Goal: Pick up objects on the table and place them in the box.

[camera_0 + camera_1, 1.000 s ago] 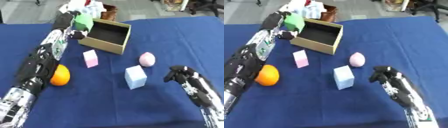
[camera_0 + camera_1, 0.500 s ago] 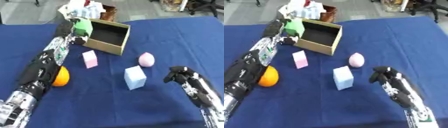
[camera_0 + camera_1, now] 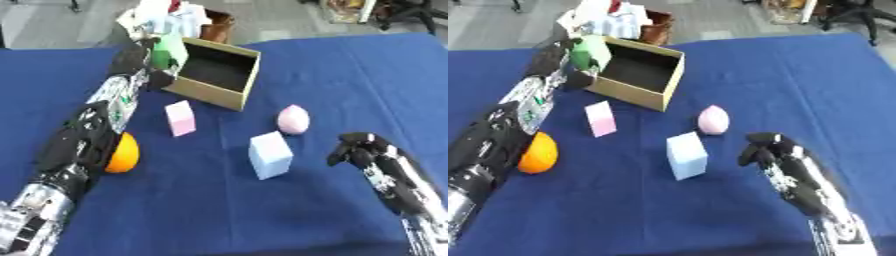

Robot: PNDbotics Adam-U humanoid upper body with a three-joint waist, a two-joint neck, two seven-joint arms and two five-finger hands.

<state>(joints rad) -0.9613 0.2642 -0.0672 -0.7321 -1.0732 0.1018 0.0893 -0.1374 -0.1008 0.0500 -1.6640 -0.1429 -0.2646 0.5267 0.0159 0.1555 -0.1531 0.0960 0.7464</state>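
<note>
Fingers [image 3: 150, 64] of the left hand [image 3: 140, 60] clasp a green block [image 3: 168, 51] beside the box [image 3: 219, 97] rim.

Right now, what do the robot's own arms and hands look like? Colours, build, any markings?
Both arms are mostly black with silver segments. The left arm has bulky black shells and a silver section with small green marks toward the wrist. The left hand and the right hand are black and fingered; the right forearm is black with silver patches. No loose cables show.

Both eye views look down from the robot's head across the blue tabletop [image 3: 350, 75], side by side. They share nearly the same scene, the right eye view slightly shifted sideways.
</note>
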